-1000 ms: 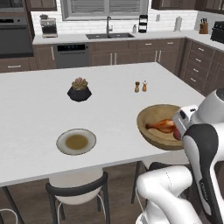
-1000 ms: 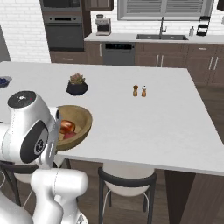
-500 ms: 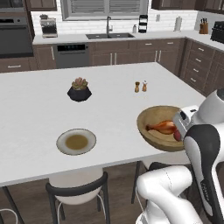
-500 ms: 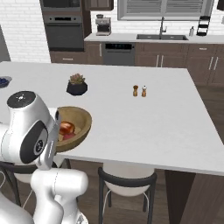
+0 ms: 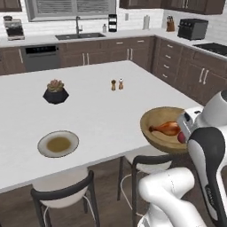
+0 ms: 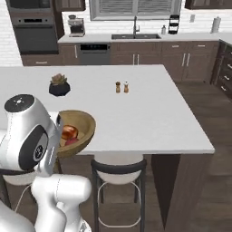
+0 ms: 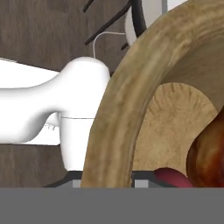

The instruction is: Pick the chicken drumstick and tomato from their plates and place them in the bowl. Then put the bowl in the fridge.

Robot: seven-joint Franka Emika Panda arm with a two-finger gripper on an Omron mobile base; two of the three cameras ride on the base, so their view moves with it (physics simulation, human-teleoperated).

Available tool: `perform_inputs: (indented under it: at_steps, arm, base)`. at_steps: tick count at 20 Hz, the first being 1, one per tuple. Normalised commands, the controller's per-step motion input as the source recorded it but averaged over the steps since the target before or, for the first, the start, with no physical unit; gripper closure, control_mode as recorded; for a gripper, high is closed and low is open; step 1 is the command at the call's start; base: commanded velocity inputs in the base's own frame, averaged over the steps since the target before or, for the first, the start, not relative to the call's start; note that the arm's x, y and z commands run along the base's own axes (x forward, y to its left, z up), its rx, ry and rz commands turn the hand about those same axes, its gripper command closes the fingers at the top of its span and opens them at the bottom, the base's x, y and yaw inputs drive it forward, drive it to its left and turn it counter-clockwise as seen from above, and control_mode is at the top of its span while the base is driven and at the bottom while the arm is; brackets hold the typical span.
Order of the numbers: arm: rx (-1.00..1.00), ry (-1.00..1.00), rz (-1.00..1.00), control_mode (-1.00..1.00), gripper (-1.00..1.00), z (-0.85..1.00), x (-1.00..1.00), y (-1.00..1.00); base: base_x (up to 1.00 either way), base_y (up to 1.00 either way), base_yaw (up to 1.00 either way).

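wooden bowl [image 5: 156, 127]: one, at the hand
chicken drumstick [image 5: 166, 128]: one, inside that bowl
tomato [image 5: 181, 138]: one, in the bowl beside the hand
white-rimmed plate [image 5: 58, 143]: one, well apart from the hand
potted plant [image 5: 55, 91]: one
shakers [image 5: 117, 84]: two, side by side
stools [image 5: 64, 191]: two

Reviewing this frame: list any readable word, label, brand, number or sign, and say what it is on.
None can be read. The bowl, the white-rimmed plate, the salt and pepper shakers and the toaster carry no visible lettering; the oven's panel is too small to tell.
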Motion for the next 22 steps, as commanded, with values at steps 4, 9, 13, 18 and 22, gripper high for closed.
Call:
perform_inputs:
  at_steps: [4,9,13,18,22]
  arm:
    - [0.0,0.0,0.0,1.0,1.0,0.0,0.0,0.0]
    - [0.0,0.0,0.0,1.0,1.0,0.0,0.0,0.0]
    - [0.0,0.0,0.0,1.0,1.0,0.0,0.0,0.0]
    - [0.0,0.0,0.0,1.0,1.0,0.0,0.0,0.0]
    - [0.0,0.0,0.0,1.0,1.0,0.0,0.0,0.0]
  base:
    - [-0.28,-0.02,-0.74]
    - [0.0,-0.21,-0.85]
    - [0.0,-0.4,-0.87]
    - [0.3,-0.79,-0.67]
    - [0.89,-0.64,-0.32]
